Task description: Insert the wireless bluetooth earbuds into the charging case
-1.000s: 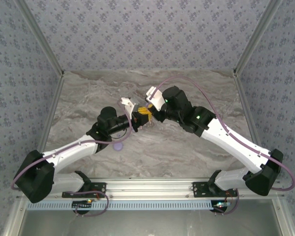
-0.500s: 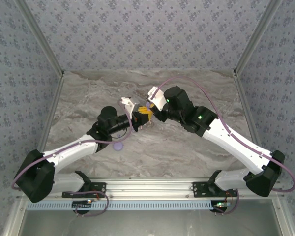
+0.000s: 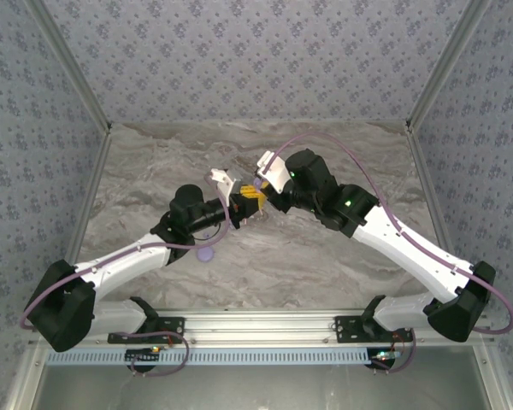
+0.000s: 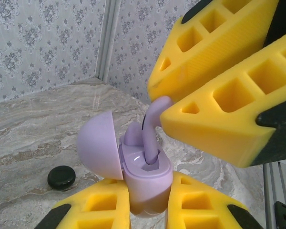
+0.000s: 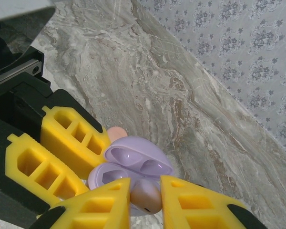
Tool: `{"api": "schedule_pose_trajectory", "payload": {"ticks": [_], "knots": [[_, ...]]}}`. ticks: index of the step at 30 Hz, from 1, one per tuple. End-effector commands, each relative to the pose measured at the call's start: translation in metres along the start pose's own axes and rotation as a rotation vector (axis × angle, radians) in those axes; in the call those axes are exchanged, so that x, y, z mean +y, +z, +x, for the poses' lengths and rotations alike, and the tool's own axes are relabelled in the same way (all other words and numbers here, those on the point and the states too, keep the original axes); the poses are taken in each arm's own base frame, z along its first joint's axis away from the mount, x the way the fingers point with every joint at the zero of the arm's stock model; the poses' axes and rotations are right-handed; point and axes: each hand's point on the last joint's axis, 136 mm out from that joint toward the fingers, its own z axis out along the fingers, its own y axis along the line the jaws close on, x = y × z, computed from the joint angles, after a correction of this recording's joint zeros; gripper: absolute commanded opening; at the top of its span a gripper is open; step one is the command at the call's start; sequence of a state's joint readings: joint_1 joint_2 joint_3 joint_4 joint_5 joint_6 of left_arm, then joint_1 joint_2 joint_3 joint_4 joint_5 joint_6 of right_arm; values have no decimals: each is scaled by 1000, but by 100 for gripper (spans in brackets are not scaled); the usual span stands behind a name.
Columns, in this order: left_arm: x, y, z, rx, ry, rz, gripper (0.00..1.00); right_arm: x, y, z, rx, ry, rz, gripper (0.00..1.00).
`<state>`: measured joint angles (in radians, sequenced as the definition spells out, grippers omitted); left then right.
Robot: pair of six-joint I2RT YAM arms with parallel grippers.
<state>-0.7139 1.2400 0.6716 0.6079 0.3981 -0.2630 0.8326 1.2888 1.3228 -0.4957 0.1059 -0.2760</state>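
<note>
Case (image 4: 145, 177), lavender, lid (image 4: 99, 151) swung open to the left, sits upright and is pinched at its base by the left gripper (image 4: 148, 205); the yellow jaws are closed onto both sides of it. No readable text on the visible faces of case or fingers. Right gripper (image 5: 145, 193) comes in from above with its jaws nearly together, pinching the top of a lavender earbud (image 4: 151, 131). Earbud stands tilted, its lower end down in the case's near well and its upper end bent toward the right fingers. Can't tell if it's fully seated. Behind it in the case is another lavender lump (image 4: 132, 134); can't tell if that's a second bud. From overhead, both grippers meet above mid-table (image 3: 154, 171), case between them. On the table: black disc (image 4: 61, 177) left of the case, lavender disc (image 3: 206, 254) beside the left arm, and a small pink piece (image 5: 115, 133) just past the left fingers, too hidden to identify.
</note>
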Motion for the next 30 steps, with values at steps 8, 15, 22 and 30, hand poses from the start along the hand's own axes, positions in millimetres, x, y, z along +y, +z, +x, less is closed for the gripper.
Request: {"api": "schedule_pose_trajectory", "payload": {"ticks": [8, 15, 22, 30], "knots": [[-9, 3, -24, -66, 35, 39, 0, 15, -4, 4, 10, -16, -81, 24], [-10, 3, -24, -68, 37, 40, 0, 16, -9, -7, -22, 1, -102, 33], [-9, 3, -25, -76, 38, 39, 0, -6, -45, -47, -155, 113, -91, 57], [-12, 1, -33, -118, 53, 48, 0, -46, -93, -58, -297, 350, -121, 88]]}}
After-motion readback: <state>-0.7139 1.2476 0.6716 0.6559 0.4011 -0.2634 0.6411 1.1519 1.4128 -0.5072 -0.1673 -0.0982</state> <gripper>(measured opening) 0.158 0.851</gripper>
